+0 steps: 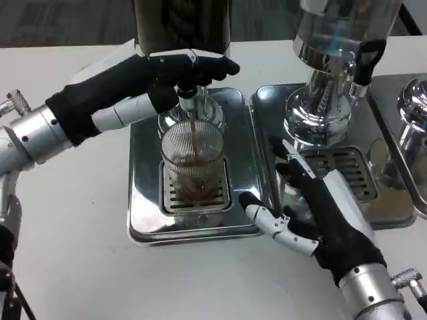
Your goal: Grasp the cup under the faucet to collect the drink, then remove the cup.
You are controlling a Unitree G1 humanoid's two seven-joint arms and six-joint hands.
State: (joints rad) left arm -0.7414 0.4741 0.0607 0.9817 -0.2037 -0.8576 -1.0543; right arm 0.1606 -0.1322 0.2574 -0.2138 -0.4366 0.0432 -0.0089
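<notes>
Cup (193,167): clear ribbed glass, upright on the slotted grate of the left steel drip tray (143,200), directly under the faucet (187,101), a brown stream falling into it and dark liquid pooling at the bottom. Left hand (170,79): reaching in from the left above the cup, fingers resting on the faucet lever, gripping nothing else. Right hand (320,213): hovering over the white table (73,253) and front edge of the right tray (267,133), fingers spread, holding nothing, near the cup but apart from it
</notes>
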